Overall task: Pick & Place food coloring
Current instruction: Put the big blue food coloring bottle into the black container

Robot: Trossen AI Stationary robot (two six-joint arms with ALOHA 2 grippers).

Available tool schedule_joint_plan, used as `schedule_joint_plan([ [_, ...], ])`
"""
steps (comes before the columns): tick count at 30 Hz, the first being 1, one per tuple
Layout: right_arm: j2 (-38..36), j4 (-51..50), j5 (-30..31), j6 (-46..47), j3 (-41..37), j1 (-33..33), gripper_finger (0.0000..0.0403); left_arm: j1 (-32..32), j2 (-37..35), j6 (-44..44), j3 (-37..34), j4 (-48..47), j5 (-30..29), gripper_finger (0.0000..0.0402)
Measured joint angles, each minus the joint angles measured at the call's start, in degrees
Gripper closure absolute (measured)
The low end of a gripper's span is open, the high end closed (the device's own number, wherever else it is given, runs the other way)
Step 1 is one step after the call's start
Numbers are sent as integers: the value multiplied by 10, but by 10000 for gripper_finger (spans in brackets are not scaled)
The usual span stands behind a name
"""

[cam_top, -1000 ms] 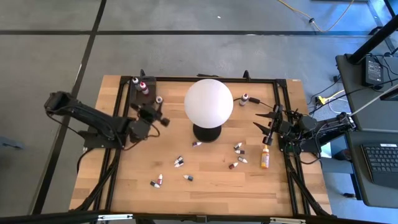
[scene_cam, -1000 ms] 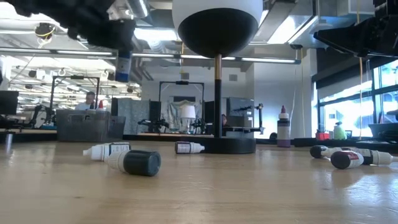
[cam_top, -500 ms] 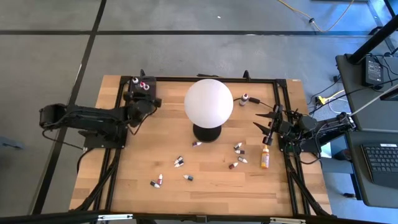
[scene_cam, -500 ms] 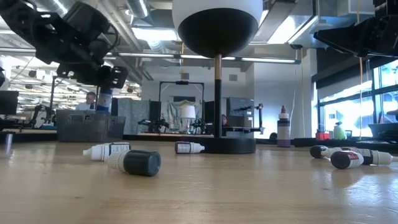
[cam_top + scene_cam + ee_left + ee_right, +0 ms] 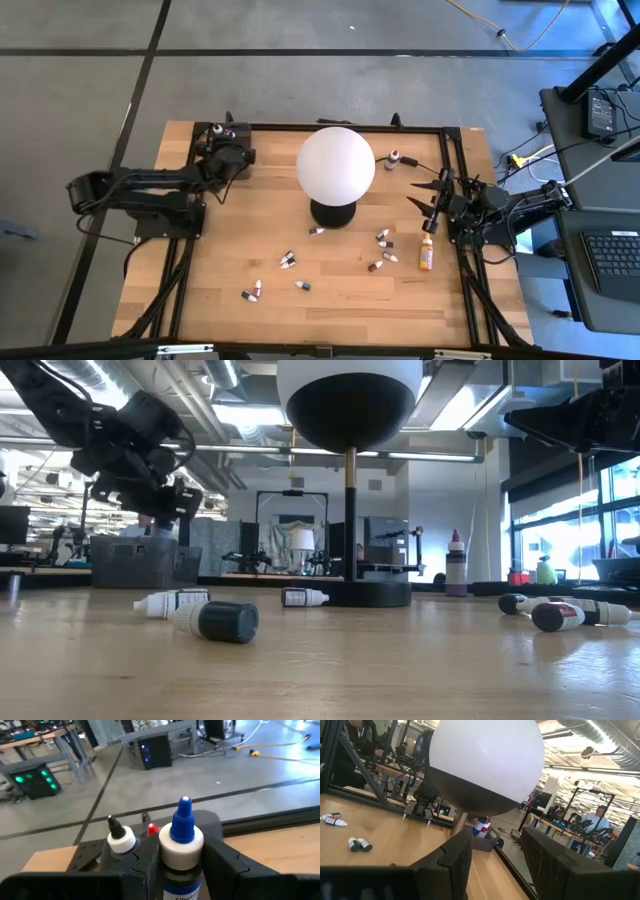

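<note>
- My left gripper [image 5: 182, 870], jaws clamped on a blue-tipped bottle [image 5: 181, 840], has swung over the tray [image 5: 228, 135]: delivery nearly done.
- My right gripper [image 5: 428, 205] waits, jaws parted, empty.
- Other bottles [image 5: 288, 261] litter the tabletop [image 5: 340, 290].

Even overhead light fills the high view, and the globe lamp [image 5: 335, 163] glares white with only faint shadows on the worktop [image 5: 330, 290]. In the low view, ceiling strips and bright windows flare, leaving the near bottle [image 5: 215, 621] soft and the arms silhouetted.
</note>
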Motion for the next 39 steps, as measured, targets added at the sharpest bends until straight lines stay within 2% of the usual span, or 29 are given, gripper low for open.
schedule_joint_plan([
  [7, 0, -4, 0, -1, 0, 0, 230, 0, 61, -10, 0, 44, -12, 290],
  [13, 0, -4, 0, -2, 0, 0, 230, 3, 134, -27, 0, 66, -56, 283],
  [20, 0, -4, 0, -2, 0, 0, 230, 3, 199, -17, 0, 173, -66, 289],
  [27, 0, -4, 0, -2, 0, 0, 230, 21, 216, -22, 0, 216, -71, 288],
  [33, 0, -4, 0, -2, 0, 0, 230, 47, 217, -82, 0, 216, -34, 281],
  [39, 0, -4, 0, -2, 0, 0, 230, 55, 217, -92, 0, 235, -26, 283],
])
